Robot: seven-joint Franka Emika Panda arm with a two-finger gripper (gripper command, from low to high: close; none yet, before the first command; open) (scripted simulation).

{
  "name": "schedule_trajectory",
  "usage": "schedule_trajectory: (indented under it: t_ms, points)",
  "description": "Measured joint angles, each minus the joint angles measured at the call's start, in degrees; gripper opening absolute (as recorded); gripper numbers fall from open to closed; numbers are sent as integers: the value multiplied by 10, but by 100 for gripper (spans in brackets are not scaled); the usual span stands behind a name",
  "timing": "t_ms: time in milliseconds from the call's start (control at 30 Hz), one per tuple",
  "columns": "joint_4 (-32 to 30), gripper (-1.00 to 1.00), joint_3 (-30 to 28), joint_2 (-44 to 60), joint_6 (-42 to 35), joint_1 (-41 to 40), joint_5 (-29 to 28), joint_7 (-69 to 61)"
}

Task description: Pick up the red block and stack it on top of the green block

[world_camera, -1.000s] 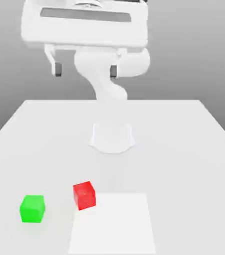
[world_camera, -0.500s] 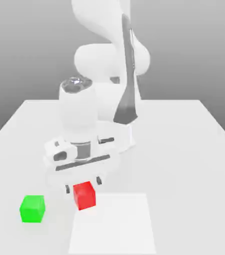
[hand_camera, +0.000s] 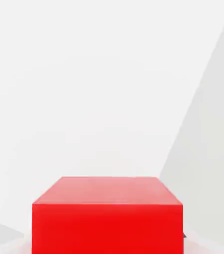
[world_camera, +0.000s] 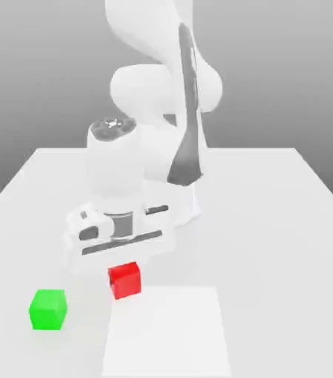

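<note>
Red, glossy and small, 1 block [world_camera: 125, 280] sits directly beneath the white hand of the robot arm [world_camera: 117, 170] in the exterior view. The gripper [hand_camera: 108, 245] is clenched on it: in the hand view, its 2 pale fingers [hand_camera: 12, 246] close in on opposite sides of the block. The green block [world_camera: 48, 310] rests on the pale table [world_camera: 272, 251], apart from the red one, towards the exterior view's left. A white square [world_camera: 167, 332] lies at the front middle of that view.

Stacking has not happened; the next move probably calls for a clear lift, then a sideways carry. The risks, as I judge them: if the red block travels too low, its underside could clip the green block and shove it away. A weak or uneven pinch could let it slip or twist. The hand is turned at an angle to the green block, so uncorrected, the 2 could meet askew. Releasing off-centre or too high could tip the red block off.
</note>
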Motion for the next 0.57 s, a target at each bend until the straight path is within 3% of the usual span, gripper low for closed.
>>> schedule_trajectory:
  t_ms: [267,433,467,567]
  points:
    - [130,-100,-57,20,-111,-110,10,-52]
    - [149,-100,-21,113,-40,-131,66,-97]
    - [150,100,-15,127,-26,-135,75,-104]
    - [150,100,-15,127,-26,-135,75,-104]
